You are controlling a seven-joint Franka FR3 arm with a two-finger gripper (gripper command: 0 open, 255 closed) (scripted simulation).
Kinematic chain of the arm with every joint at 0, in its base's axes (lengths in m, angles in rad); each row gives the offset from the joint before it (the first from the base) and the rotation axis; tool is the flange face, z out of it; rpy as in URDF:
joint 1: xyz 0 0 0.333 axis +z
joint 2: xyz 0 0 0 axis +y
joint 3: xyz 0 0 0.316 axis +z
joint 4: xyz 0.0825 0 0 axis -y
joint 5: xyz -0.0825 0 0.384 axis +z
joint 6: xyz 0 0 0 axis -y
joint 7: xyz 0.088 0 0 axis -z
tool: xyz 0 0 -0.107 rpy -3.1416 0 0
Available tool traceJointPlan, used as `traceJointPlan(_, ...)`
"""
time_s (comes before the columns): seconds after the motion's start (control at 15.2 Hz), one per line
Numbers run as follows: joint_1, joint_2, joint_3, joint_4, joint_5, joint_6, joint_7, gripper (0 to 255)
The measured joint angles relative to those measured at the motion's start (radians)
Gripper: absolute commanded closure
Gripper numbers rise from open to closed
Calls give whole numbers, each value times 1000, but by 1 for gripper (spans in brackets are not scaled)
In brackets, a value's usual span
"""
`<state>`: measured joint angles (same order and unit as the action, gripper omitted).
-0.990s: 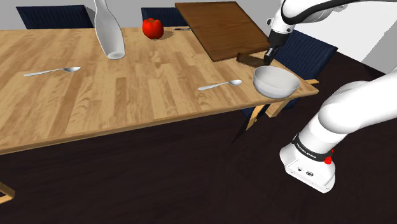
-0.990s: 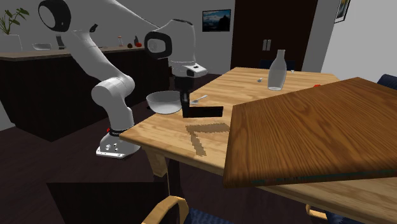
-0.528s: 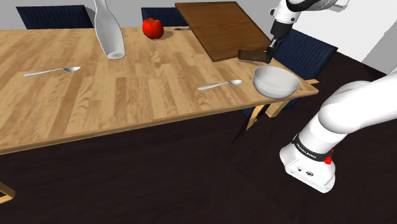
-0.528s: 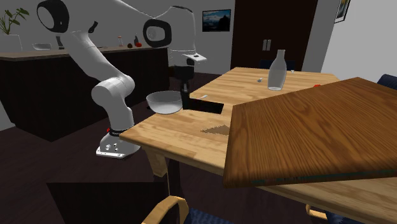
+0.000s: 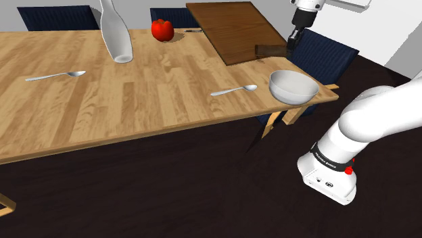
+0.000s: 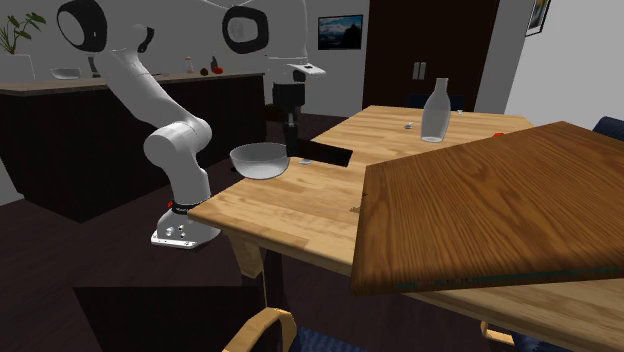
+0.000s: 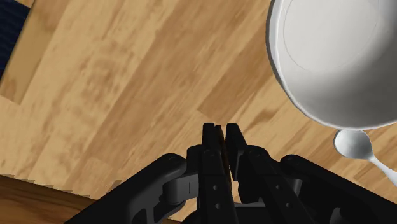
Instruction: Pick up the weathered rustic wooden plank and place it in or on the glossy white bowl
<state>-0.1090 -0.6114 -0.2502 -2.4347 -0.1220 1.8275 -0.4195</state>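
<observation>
Plank point(image 5: 270, 51) hangs clear of table point(image 5: 169, 81), beside bowl point(image 5: 293, 86).

Wooden table point(image 5: 155, 88) with bowl point(image 5: 293, 86), spoon point(image 5: 233, 90), bottle point(image 5: 116, 34)

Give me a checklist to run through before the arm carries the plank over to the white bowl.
1. Grip: gripper shut on one end of the dark plank: ok.
2. Plank clear of the table: ok.
3. Plank above the white bowl: not ok, it hangs beside the bowl.
4. Bowl upright and empty: ok.
5. Spoon out of the way: ok, it lies on the table outside the bowl.
6. Plank will sit steady on the bowl: cannot tell.
</observation>
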Motion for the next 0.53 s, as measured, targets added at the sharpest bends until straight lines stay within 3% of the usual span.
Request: traceJointPlan(0.53,0,-24,12,83,5,-107,0,255)
